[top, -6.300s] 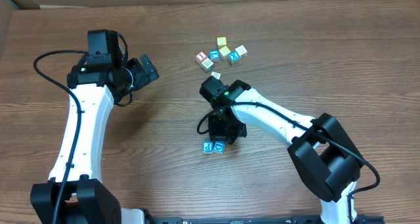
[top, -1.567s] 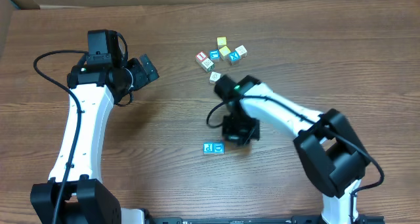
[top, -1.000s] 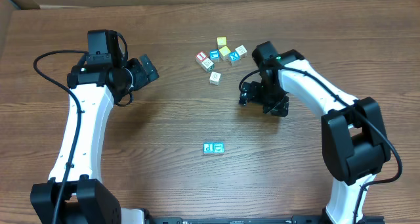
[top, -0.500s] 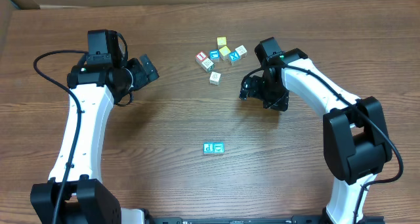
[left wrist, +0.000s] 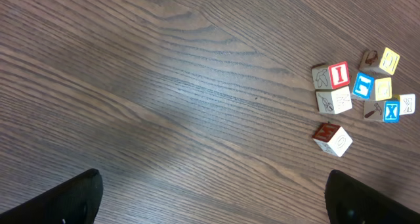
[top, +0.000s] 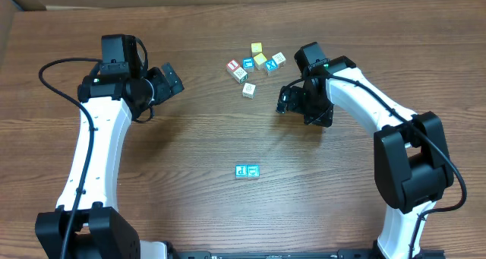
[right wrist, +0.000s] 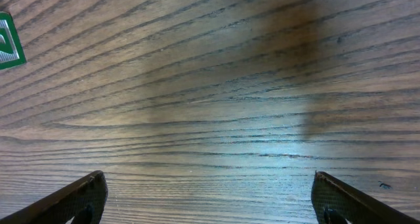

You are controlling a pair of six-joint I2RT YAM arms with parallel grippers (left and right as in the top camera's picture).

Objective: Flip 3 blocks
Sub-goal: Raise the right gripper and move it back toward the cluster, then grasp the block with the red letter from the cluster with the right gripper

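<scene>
Two blocks lie side by side at mid-table with blue faces up, the "P" block [top: 241, 170] and its neighbour [top: 253, 170]. A third block [top: 248, 90] [left wrist: 332, 138], pale with a red side, sits alone just below the cluster at the back. My right gripper [top: 300, 107] [right wrist: 213, 204] hovers open over bare wood to the right of that lone block, holding nothing. My left gripper [top: 168, 80] [left wrist: 220, 207] stands open and empty at the far left, well away from every block.
A cluster of other cubes lies at the back: a red "I" cube [top: 233, 65] [left wrist: 338, 74], a blue "X" cube [top: 271, 67] [left wrist: 392, 111] and yellow cubes [top: 257, 48]. A green-edged block corner [right wrist: 6, 40] shows at the right wrist view's left edge.
My right arm left the two blue-faced blocks at mid-table and swung to the back right. The left arm has not moved.
</scene>
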